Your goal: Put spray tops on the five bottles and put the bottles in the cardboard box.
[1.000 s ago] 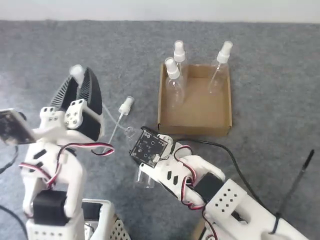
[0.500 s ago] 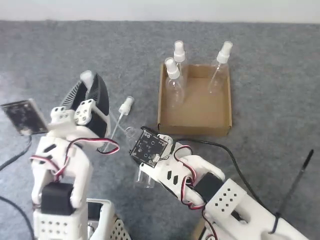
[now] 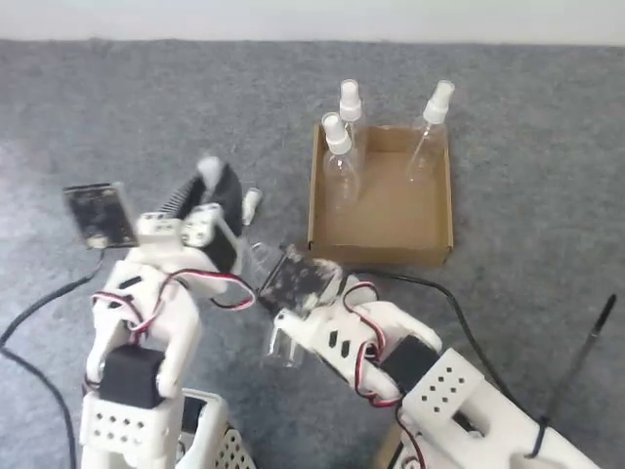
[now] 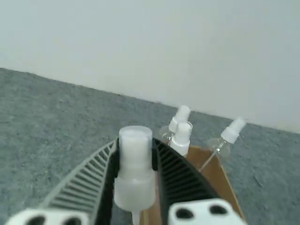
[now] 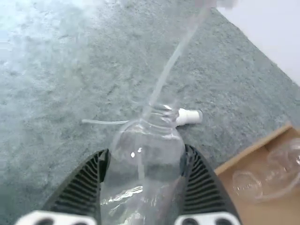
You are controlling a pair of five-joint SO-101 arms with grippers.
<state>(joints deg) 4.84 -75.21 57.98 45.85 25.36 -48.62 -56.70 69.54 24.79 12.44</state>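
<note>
My left gripper (image 3: 209,176) (image 4: 136,146) is shut on a white spray top (image 3: 207,168) (image 4: 135,164), held above the carpet left of the cardboard box (image 3: 381,256) (image 4: 220,173). Its thin dip tube (image 5: 174,58) slants down to the open neck of a clear bottle (image 5: 144,161) (image 3: 284,344). My right gripper (image 5: 145,152) is shut on that bottle, in front of the box. Whether the tube's tip is inside the neck, I cannot tell. In the box stand three capped bottles (image 3: 339,161) (image 3: 350,106) (image 3: 431,125).
A loose spray top (image 3: 252,201) (image 5: 188,115) with its tube lies on the grey carpet between the arms, near the box's left wall. A black cable (image 3: 420,285) runs from the right arm; a dark rod (image 3: 578,366) lies at the right edge.
My left arm has swung right, toward the bottle, carrying the spray top with it. The right arm has kept the bottle in nearly the same place.
</note>
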